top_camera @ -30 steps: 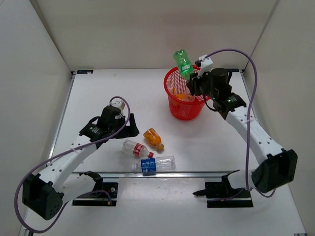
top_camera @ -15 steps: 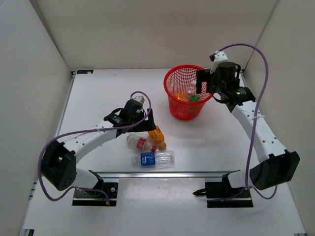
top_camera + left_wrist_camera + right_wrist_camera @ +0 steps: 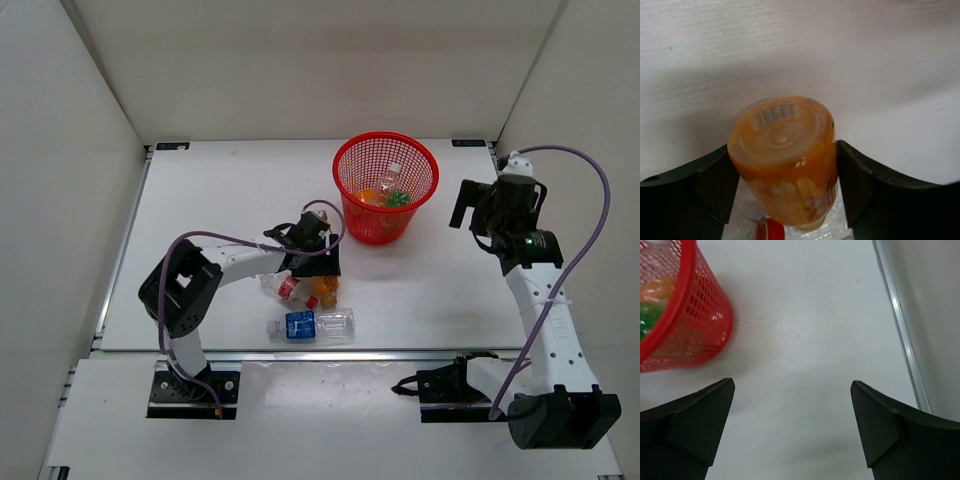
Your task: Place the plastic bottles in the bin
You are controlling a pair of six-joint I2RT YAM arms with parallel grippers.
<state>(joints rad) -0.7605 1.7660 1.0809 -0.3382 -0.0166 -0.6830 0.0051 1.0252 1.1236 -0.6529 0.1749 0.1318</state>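
The red mesh bin (image 3: pixel 420 170) stands at the back centre. Inside it lie an orange bottle (image 3: pixel 371 196), a green bottle (image 3: pixel 398 198) and a clear bottle (image 3: pixel 392 176). My left gripper (image 3: pixel 322 272) is shut on the second orange bottle (image 3: pixel 326 291), which sits low at the table; in the left wrist view both fingers press the sides of this orange bottle (image 3: pixel 785 160). The red-label bottle (image 3: pixel 285 288) and the blue-label bottle (image 3: pixel 312 324) lie beside it. My right gripper (image 3: pixel 464 208) is open and empty, to the right of the bin (image 3: pixel 690 330).
A metal rail (image 3: pixel 900 325) runs along the table's right edge, with the white wall beyond it. The left arm's purple cable (image 3: pixel 230 240) loops over the table behind the bottles.
The green bottle dropped from my right gripper into the bin, and the right arm drew back to the right. My left gripper moved right and closed on the orange bottle.
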